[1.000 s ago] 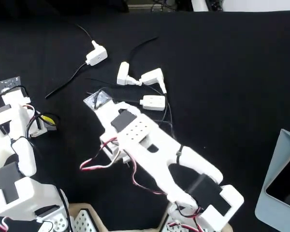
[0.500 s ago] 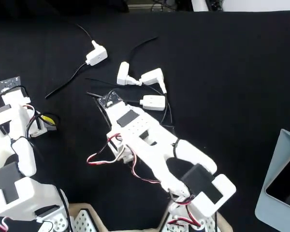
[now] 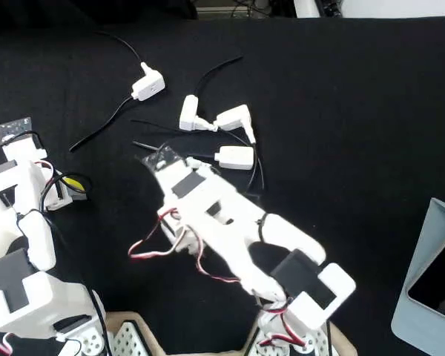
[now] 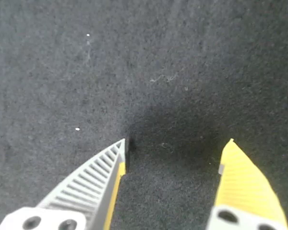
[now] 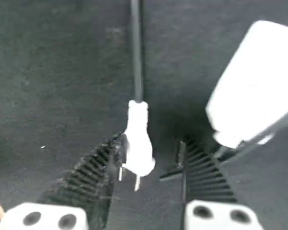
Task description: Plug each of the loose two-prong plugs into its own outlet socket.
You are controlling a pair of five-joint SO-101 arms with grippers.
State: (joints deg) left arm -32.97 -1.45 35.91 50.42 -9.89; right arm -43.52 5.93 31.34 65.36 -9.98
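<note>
Over the last 1 second the right gripper (image 3: 159,158) has wavered rather than advanced. In the high view its tip swung toward 3 o'clock, closer to the free socket (image 3: 234,156), and has now eased back toward 9 o'clock and a little toward 6 o'clock, with the arm's rear joints shifting along with it. The socket itself has not moved. Neither has the far plug (image 3: 147,85) up at 11 o'clock from the gripper, or the joined pair (image 3: 208,119) at 1 o'clock from it. The right wrist view shows what the sweep was for: the claw is spread low over the cloth (image 3: 356,111) with a white 2-prong plug (image 5: 138,143) lying between its fingers. The plug touches 1 finger and stands clear of the other, so nothing is pinched yet. Its prongs point back toward the wrist and its cord runs straight away, while the socket lies just outside the other finger. I read this as a centring correction before a grasp. By the look of things, 1 plug still waits to be seated. Once gripped, this one will probably need turning to face the socket at 3 o'clock. The left gripper (image 4: 177,141) has stayed at 9 o'clock, spread and empty above bare cloth.
</note>
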